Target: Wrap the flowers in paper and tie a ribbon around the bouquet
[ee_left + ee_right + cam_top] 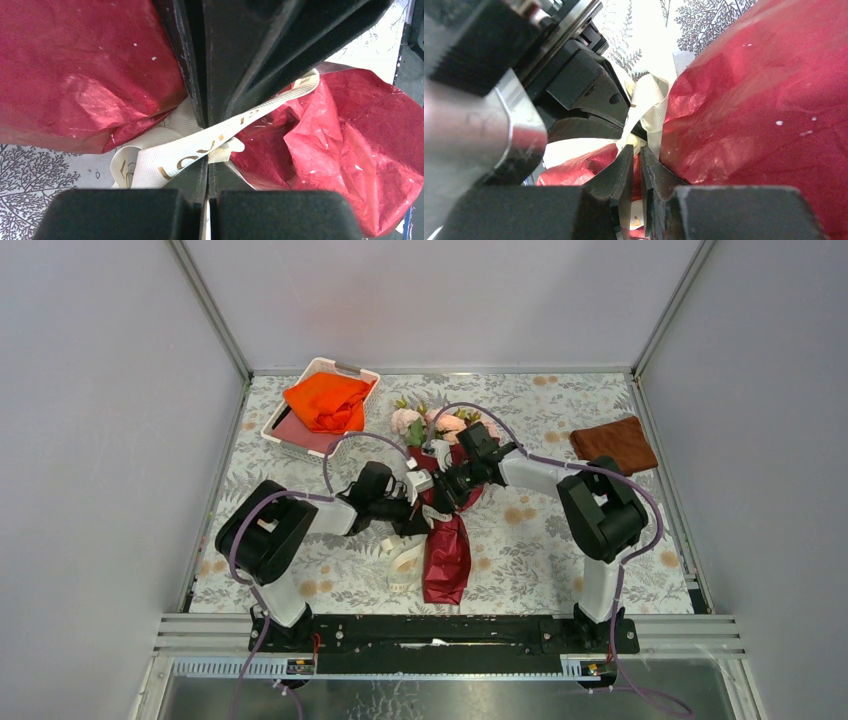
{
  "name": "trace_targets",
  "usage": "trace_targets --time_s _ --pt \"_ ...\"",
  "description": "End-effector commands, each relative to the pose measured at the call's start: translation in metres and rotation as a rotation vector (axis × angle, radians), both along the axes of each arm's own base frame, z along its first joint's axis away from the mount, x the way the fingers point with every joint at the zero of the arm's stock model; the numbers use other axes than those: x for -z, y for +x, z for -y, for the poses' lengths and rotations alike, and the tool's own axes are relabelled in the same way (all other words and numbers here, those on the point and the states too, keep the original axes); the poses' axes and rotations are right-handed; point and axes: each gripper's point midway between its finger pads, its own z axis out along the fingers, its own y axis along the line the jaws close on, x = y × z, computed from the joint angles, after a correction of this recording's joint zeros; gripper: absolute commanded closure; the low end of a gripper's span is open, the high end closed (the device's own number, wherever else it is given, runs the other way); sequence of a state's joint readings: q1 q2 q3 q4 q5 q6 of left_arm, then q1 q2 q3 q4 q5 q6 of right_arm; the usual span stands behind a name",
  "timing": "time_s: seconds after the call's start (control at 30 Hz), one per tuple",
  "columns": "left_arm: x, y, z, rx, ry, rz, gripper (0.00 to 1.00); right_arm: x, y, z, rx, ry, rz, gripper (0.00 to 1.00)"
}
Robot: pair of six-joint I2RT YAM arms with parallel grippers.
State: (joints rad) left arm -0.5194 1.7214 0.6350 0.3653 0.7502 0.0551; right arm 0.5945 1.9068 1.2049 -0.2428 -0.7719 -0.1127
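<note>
Black fingers of the left gripper (207, 127) are clamped on the cream ribbon (165, 160), hard against the red paper (75, 65). The right gripper (636, 155) shows a slit between its fingers; whether it grips anything, I cannot tell. The flowers (440, 423) lie wrapped in the middle of the table (520, 570), heads toward its far edge. Wrapping looks done; the knot, I'd judge, isn't finished.

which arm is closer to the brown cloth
Right. The right arm bends just on the near side of the brown cloth; the left arm sits far across the table, beyond the bouquet.
</note>
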Motion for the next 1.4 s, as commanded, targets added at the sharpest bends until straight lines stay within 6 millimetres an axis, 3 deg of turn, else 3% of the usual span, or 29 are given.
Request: trace_targets --time_s 0.0,0.17,0.37,0.63,0.77,0.97,1.17,1.2,1.37 --pt "-0.010 0.012 0.006 -0.013 -0.046 0.018 1.00 -0.022 0.009 -0.002 -0.014 0.092 0.056 0.81" --pt "-0.013 0.015 0.006 -0.020 -0.059 0.021 1.00 -0.038 0.005 -0.005 -0.028 0.178 0.066 0.74" --pt "-0.016 0.018 0.008 -0.019 -0.079 0.042 1.00 -0.031 -0.001 -0.004 -0.022 0.175 0.041 0.67" --pt "-0.020 0.017 0.013 -0.007 -0.112 0.027 1.00 -0.019 0.014 -0.002 0.033 0.118 0.076 0.61" --pt "-0.022 0.018 0.014 -0.005 -0.120 0.033 1.00 -0.018 0.018 -0.004 0.037 0.118 0.079 0.68" --pt "-0.023 0.016 0.015 0.005 -0.132 0.033 1.00 -0.021 0.016 -0.004 0.039 0.127 0.086 0.94" --pt "-0.026 0.011 0.014 0.042 -0.139 0.061 1.00 -0.028 0.021 0.000 0.079 0.114 0.116 1.00" --pt "-0.028 0.007 0.013 0.070 -0.141 0.083 0.98 -0.028 0.022 0.001 0.085 0.107 0.120 1.00" --pt "-0.032 -0.013 0.000 0.224 -0.096 0.232 0.61 -0.025 0.025 0.009 0.123 0.068 0.134 1.00"
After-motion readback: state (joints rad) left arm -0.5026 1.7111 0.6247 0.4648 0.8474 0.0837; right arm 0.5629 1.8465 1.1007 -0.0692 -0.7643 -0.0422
